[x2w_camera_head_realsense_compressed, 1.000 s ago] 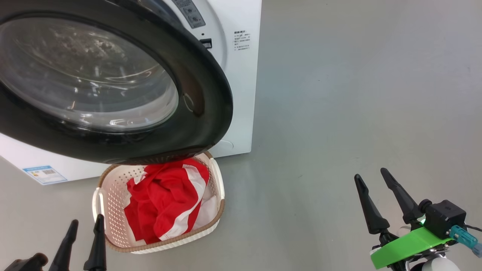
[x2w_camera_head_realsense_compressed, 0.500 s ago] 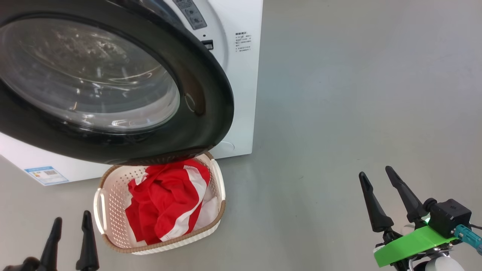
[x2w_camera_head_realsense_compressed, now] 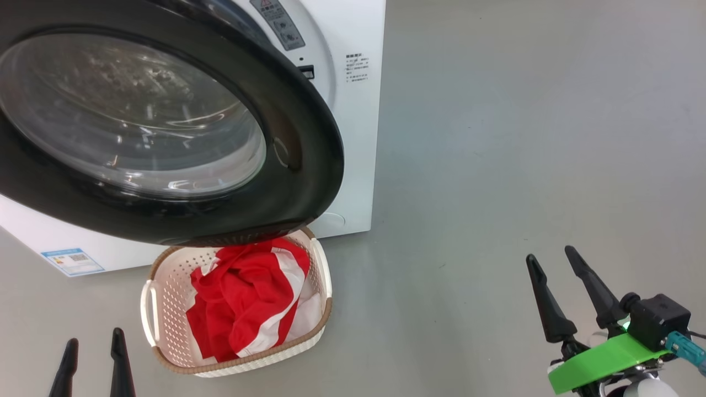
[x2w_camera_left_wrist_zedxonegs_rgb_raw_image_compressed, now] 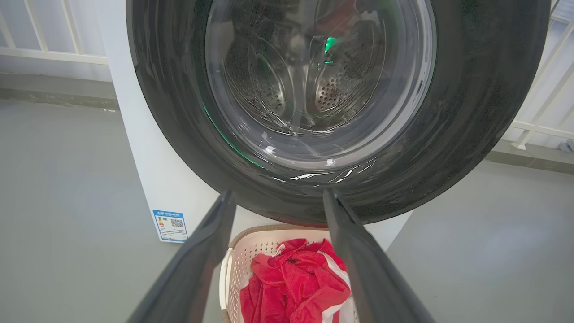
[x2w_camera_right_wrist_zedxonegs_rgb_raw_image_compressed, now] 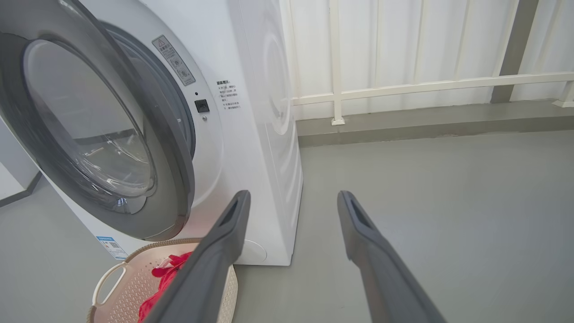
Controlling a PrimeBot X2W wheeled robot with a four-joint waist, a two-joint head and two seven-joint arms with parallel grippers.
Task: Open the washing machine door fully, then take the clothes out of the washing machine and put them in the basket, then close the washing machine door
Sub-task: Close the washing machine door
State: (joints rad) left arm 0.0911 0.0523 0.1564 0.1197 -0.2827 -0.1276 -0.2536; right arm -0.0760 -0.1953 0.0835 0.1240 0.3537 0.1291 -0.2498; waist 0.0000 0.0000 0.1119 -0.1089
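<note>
Left tool [x2w_camera_head_realsense_compressed: 94, 339] low at the near edge, fingers apart, nothing in it. It points at the door glass, so it looks staged for the push. Right tool [x2w_camera_head_realsense_compressed: 550, 255] is also spread and empty, parked well off to the right over bare floor [x2w_camera_head_realsense_compressed: 496, 165], out of the door's swing.

Basket [x2w_camera_head_realsense_compressed: 165, 309] sits on the floor just in front of the machine, under the door's lower edge, which makes for a short drop from the drum. It holds the clothes [x2w_camera_head_realsense_compressed: 242, 298], a bunched red-and-white heap filling most of it, nothing draped over the rim.

Washing machine door [x2w_camera_head_realsense_compressed: 298, 165] is partly open and hangs over the basket's far rim. I can't tell whether rim and door touch. In the right wrist view there's a clear gap between the door and the latch socket [x2w_camera_right_wrist_zedxonegs_rgb_raw_image_compressed: 202, 105].

Washing machine [x2w_camera_head_realsense_compressed: 353, 138] has its blue label [x2w_camera_head_realsense_compressed: 71, 261] low on the front. The drum [x2w_camera_left_wrist_zedxonegs_rgb_raw_image_compressed: 332, 85], seen through the glass, looks like bare steel, probably empty, but reflections make that uncertain.

Judgement: unloading is done and only closing the door is left. The basket probably clears the swing; worth watching.

Railing [x2w_camera_right_wrist_zedxonegs_rgb_raw_image_compressed: 403, 85] behind.
</note>
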